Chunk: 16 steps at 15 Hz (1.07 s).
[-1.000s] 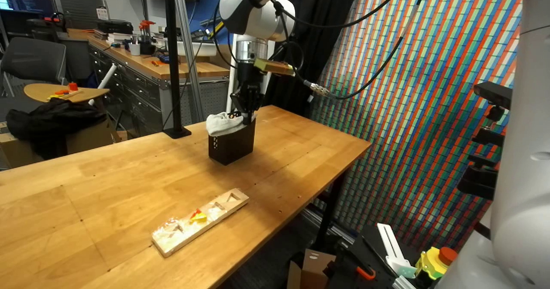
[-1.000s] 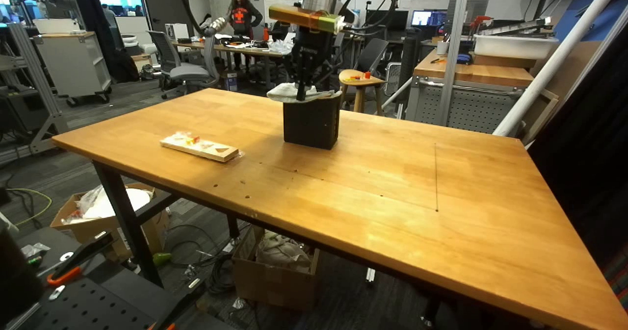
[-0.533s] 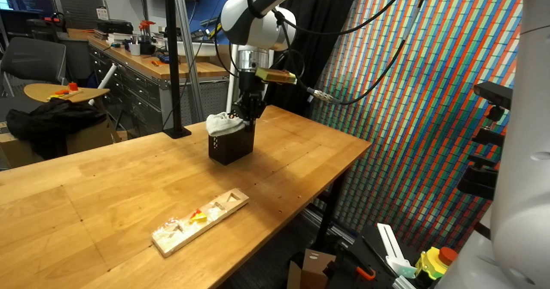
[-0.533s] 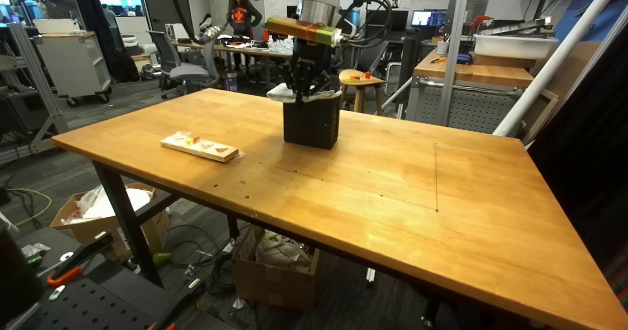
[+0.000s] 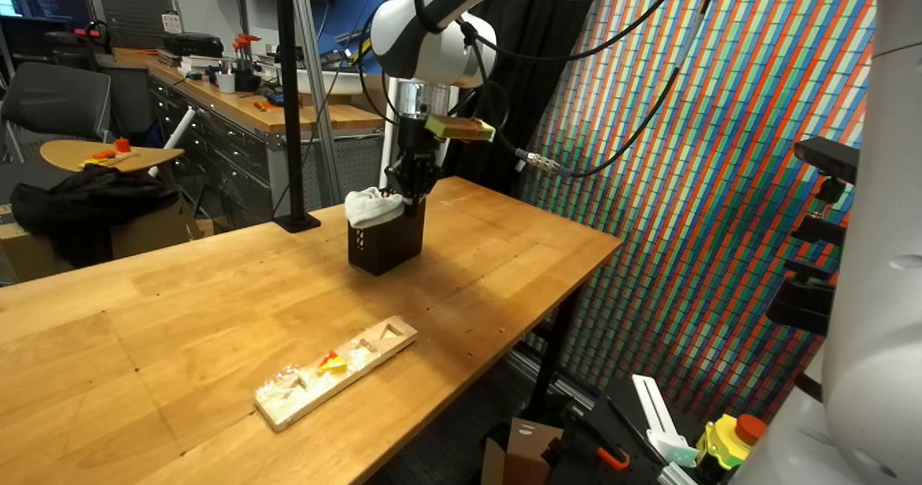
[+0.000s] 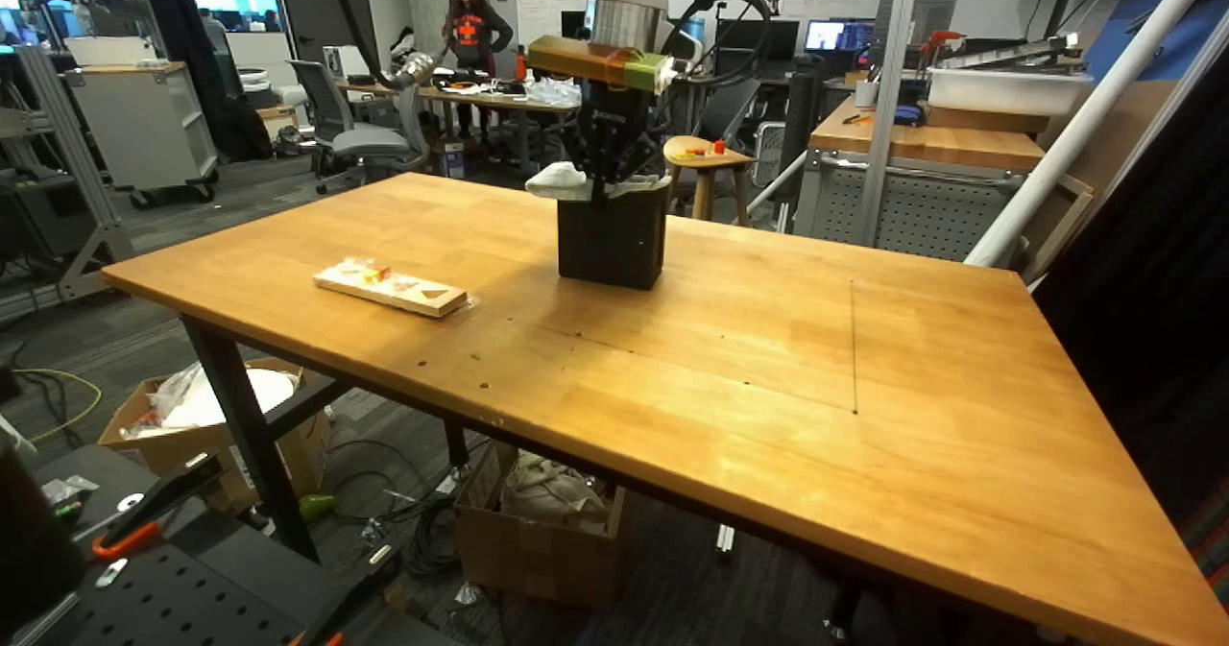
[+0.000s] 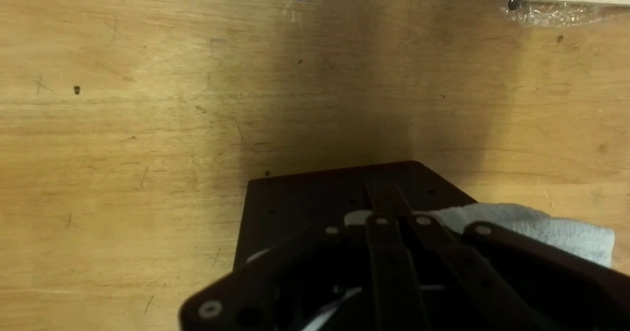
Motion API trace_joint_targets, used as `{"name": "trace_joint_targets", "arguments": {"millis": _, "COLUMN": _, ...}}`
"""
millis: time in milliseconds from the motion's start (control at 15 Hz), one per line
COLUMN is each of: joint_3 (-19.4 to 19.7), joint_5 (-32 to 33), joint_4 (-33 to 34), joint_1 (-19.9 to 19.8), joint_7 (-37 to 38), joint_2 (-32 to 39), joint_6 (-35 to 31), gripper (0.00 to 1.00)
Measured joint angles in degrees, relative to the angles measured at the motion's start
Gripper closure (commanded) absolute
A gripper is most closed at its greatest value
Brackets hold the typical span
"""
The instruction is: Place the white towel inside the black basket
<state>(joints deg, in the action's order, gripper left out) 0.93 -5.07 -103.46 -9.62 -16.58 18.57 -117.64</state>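
In an exterior view: your claw (image 6: pixel 598 193) points down at the basket (image 6: pixel 611 248), its jaws looking drawn together; whether they pinch the towel (image 6: pixel 557 182), you can't tell | towel lies across basket top, bulging past the rim at 10 o'clock | basket upright on table (image 6: pixel 730 348) | board (image 6: pixel 403 290) well apart, 9 o'clock from basket

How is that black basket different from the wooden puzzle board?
The black basket is dark and tall; the wooden puzzle board is pale and low. The basket has a white towel across its top; the board has clear plastic wrap. Both rest on the wooden table.
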Motion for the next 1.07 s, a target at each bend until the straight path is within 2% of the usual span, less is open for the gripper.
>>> {"name": "trace_joint_targets", "arguments": {"millis": 467, "joint_3": 0.0, "joint_5": 0.0, "joint_4": 0.2, "joint_1": 0.0, "joint_7": -0.2, "joint_2": -0.1, "joint_6": -3.3, "gripper": 0.98}}
{"name": "trace_joint_targets", "arguments": {"millis": 1067, "joint_3": 0.0, "joint_5": 0.0, "joint_4": 0.5, "joint_1": 0.0, "joint_7": -0.6, "joint_2": -2.1, "joint_6": -4.1, "gripper": 0.98}}
